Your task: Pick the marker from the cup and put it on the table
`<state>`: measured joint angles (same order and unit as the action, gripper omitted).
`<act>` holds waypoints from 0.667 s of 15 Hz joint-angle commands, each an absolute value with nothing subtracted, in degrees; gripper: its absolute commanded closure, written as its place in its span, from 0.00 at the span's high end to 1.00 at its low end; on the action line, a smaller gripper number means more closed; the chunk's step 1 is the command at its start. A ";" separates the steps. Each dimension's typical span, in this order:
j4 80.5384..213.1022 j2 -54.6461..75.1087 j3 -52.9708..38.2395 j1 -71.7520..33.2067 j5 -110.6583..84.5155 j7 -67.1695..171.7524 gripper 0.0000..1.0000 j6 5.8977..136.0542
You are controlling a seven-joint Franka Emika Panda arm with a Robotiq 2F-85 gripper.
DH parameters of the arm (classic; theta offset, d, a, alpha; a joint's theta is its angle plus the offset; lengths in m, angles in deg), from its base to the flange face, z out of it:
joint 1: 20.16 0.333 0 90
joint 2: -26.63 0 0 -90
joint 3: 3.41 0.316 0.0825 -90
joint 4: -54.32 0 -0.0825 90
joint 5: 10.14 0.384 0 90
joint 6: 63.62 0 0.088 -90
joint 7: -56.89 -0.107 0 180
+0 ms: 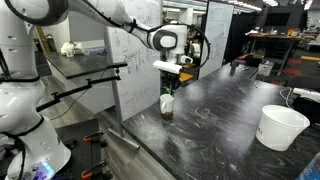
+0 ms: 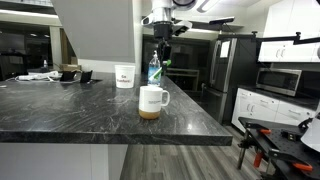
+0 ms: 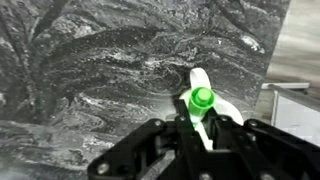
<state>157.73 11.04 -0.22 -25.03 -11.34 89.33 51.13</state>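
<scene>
The white mug [image 2: 153, 99] stands near the corner of the glossy black table [image 2: 70, 110]; it also shows in an exterior view [image 1: 167, 104]. My gripper [image 2: 158, 52] is right above the mug and shut on the green marker [image 2: 154, 71], which hangs tilted with its lower end at about the mug's rim. In the wrist view the marker's green tip [image 3: 202, 98] sits between my two dark fingers [image 3: 200, 125], with white of the mug [image 3: 199, 77] behind it. The gripper also shows in an exterior view [image 1: 172, 70].
A large white bucket-like container [image 1: 281, 126] stands on the table away from the mug; it also shows in an exterior view [image 2: 124, 76]. The table edge [image 1: 140, 130] runs close beside the mug. A whiteboard panel [image 1: 135, 60] stands beyond that edge.
</scene>
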 commanded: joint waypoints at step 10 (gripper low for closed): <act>172.39 22.88 -4.65 -28.73 -3.78 126.43 0.05 51.85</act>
